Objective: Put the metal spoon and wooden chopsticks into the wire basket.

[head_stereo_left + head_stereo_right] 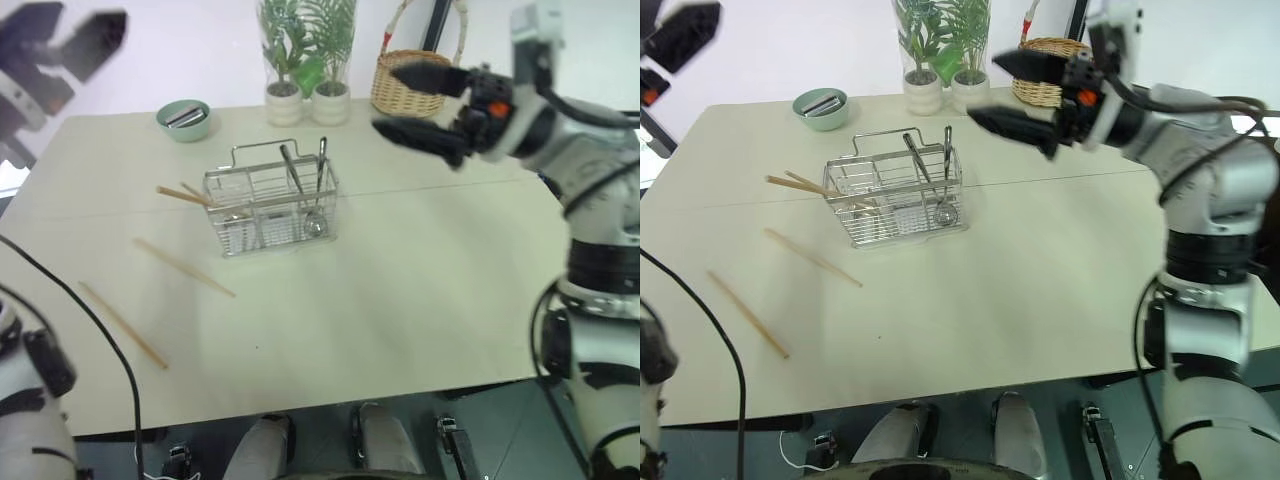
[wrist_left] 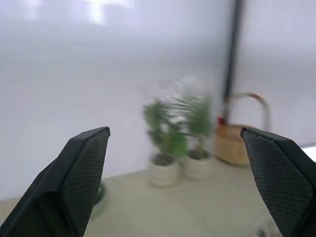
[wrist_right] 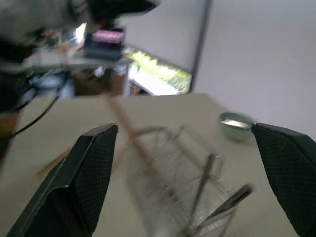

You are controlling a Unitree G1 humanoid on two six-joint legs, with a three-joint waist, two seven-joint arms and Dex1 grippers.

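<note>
The wire basket [image 1: 262, 203] stands mid-table. The metal spoon [image 1: 319, 190] stands inside it at its right end, bowl down and handle up. Two wooden chopsticks [image 1: 184, 194] poke out of the basket's left side. One more chopstick [image 1: 185, 267] lies on the table in front of the basket, and another [image 1: 122, 323] lies nearer the front left edge. My right gripper [image 1: 385, 98] hangs open and empty in the air to the right of the basket, pointing left. My left gripper [image 1: 82, 25] is raised high at the far left, open and empty.
A dark-handled utensil [image 1: 291, 168] also leans in the basket. At the table's back stand a green bowl [image 1: 184, 119], two potted plants [image 1: 305, 60] and a woven wicker basket [image 1: 408, 88]. A black cable [image 1: 95, 320] crosses the front left corner.
</note>
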